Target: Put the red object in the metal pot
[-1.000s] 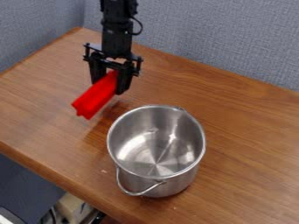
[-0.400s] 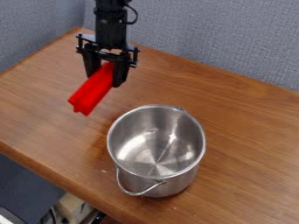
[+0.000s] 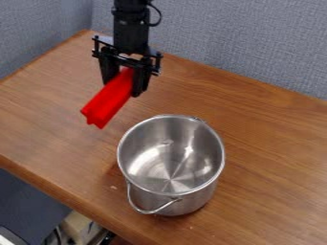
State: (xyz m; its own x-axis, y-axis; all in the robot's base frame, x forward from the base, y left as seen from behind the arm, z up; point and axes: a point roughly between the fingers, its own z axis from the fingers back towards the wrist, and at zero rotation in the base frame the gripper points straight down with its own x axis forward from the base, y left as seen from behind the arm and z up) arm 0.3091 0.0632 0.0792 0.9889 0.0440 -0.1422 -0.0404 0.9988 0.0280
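My gripper (image 3: 126, 80) hangs straight down from the black arm, shut on the far end of the red object (image 3: 106, 101). This bright red long block tilts down toward the near left and is held in the air above the wooden table (image 3: 52, 105). The metal pot (image 3: 171, 161) stands upright and empty at the near right, its thin wire handle (image 3: 151, 203) drooping over the front. The block's low end hovers just left of the pot's rim, apart from it.
The table's front edge (image 3: 52, 187) runs diagonally close below the pot. A grey wall (image 3: 243, 38) rises behind the table.
The gripper with the red block has lifted off the table and shifted slightly right, toward the pot. The pot has stayed in place.
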